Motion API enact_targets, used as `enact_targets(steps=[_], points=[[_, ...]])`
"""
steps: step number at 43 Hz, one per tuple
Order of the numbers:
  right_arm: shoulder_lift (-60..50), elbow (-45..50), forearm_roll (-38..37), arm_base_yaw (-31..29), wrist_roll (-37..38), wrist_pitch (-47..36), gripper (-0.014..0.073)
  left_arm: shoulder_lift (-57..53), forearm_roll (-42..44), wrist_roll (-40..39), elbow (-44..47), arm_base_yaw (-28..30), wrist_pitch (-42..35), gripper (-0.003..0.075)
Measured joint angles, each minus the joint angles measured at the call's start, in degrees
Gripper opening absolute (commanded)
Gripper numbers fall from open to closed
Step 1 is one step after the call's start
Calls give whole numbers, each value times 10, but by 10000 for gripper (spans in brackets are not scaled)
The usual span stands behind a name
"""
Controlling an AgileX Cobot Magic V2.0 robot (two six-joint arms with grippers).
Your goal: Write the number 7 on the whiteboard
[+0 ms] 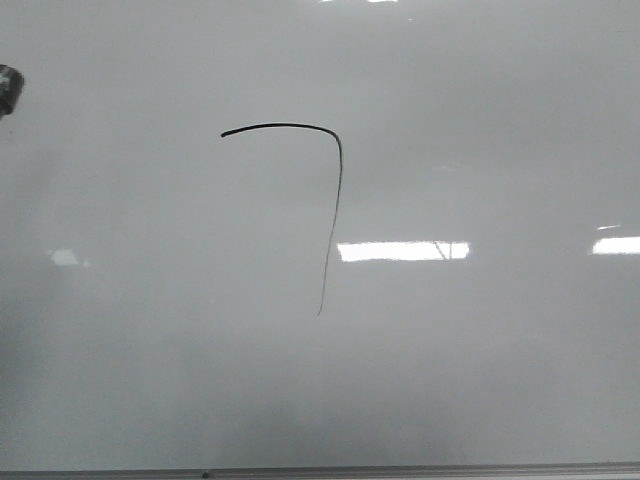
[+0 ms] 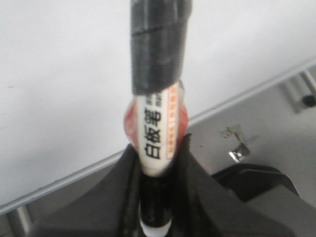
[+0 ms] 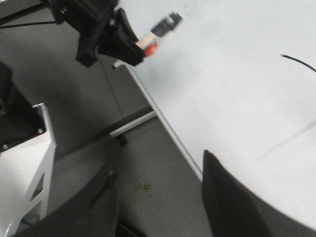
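Observation:
The whiteboard (image 1: 480, 380) fills the front view, glossy pale grey with glare patches. The number 7 (image 1: 335, 200) is drawn on it in thin black line: an arched top bar, a rounded corner and a long tapering downstroke. My left gripper (image 2: 158, 144) is shut on a white marker (image 2: 157, 131) with black characters and a black-taped upper part. From the right wrist view the left gripper (image 3: 106, 37) holds the marker (image 3: 159, 30) over the whiteboard's (image 3: 237, 98) left edge, well away from the 7 (image 3: 296, 62). The marker's dark end (image 1: 6, 90) shows at the far left. My right gripper (image 3: 159, 163) is open and empty, beside the board's frame.
The board's thin grey frame (image 1: 400, 470) runs along the bottom of the front view and slants across the left wrist view (image 2: 237, 96). Beyond the frame lie a grey surface with a small metal bracket (image 2: 237, 148) and a white stand (image 3: 29, 163).

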Motion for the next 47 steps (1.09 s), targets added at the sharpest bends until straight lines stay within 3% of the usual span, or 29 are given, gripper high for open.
enact_targets(steps=[6, 13, 25, 42, 47], points=[[-114, 123, -4, -53, 37, -75, 86, 51, 27, -30, -5, 79, -43, -20], [-234, 233, -5, -96, 49, -133, -71, 111, 32, -35, -5, 139, -93, -20], [-310, 278, -5, -97, 50, -168, -69, 171, 28, -37, -5, 144, -209, -8], [-310, 280, -5, -97, 50, -170, -69, 239, 11, -37, -11, 141, -271, 373], [-310, 280, -5, -97, 50, -170, -69, 239, 11, -37, -11, 141, -276, 439]])
